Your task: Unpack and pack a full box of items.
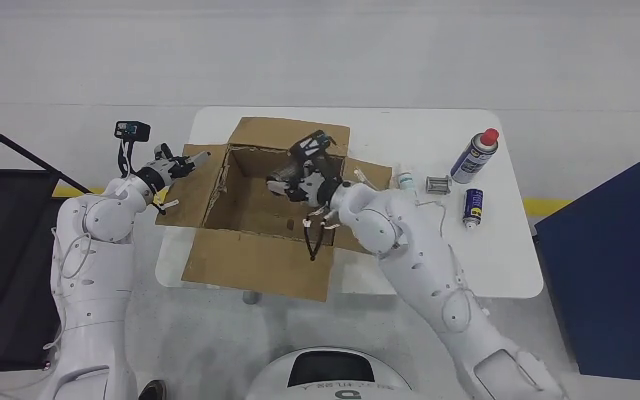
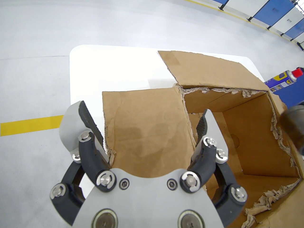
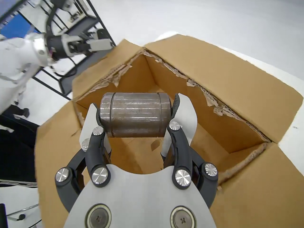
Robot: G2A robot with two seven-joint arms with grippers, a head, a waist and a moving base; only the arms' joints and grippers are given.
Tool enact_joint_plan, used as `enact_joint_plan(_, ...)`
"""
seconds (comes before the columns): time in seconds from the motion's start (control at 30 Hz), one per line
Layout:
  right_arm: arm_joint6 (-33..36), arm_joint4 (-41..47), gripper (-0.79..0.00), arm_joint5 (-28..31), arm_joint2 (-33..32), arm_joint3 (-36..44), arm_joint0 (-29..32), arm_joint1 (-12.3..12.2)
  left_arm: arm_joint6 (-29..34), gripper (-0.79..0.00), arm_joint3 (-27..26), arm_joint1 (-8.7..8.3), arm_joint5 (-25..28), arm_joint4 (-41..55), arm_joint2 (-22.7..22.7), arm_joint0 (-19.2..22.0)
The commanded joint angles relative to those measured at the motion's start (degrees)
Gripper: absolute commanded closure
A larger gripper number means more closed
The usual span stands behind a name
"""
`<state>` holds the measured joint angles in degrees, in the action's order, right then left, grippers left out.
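Left tool [image 2: 144, 115], fingers apart, hangs over the left flap [image 2: 142, 143] of the box [image 1: 290, 132], apparently keeping it open. Right tool [image 3: 135, 106] is clamped on a metal cylinder [image 3: 135, 119] above the box interior. A spray can [image 1: 474, 155] stands unpacked on the right of the worktop [image 1: 500, 250].

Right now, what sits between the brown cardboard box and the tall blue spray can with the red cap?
The top view shows a small white container and a small grey metal part there, on the white table.
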<state>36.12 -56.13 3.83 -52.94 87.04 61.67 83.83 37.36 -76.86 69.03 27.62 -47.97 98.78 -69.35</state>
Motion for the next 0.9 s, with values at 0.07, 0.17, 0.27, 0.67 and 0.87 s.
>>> enact_joint_plan(0.07,0.56,1.36,0.0,-4.13,5.95,-9.79,-5.5,2.16,0.0,-0.785,0.0,0.0,0.0,0.0,0.0,0.0)
enact_joint_plan(0.17,0.64,2.63,0.0,-5.53,8.54,-15.06,-8.08,3.49,0.0,-0.785,0.0,0.0,0.0,0.0,0.0,0.0)
enact_joint_plan(0.27,1.2,1.98,0.0,-8.07,10.48,-18.86,-9.86,4.5,0.0,-0.785,0.0,0.0,0.0,0.0,0.0,0.0)
enact_joint_plan(0.67,3.84,0.91,-0.397,-19.91,14.8,-26.69,-13.05,7.99,0.0,-0.785,0.0,0.0,0.0,0.0,0.0,0.0)
enact_joint_plan(0.87,5.5,-0.05,-0.785,-21.59,14.79,-25.18,-11.96,8.28,0.0,-0.785,0.0,0.0,0.0,0.0,0.0,0.0)
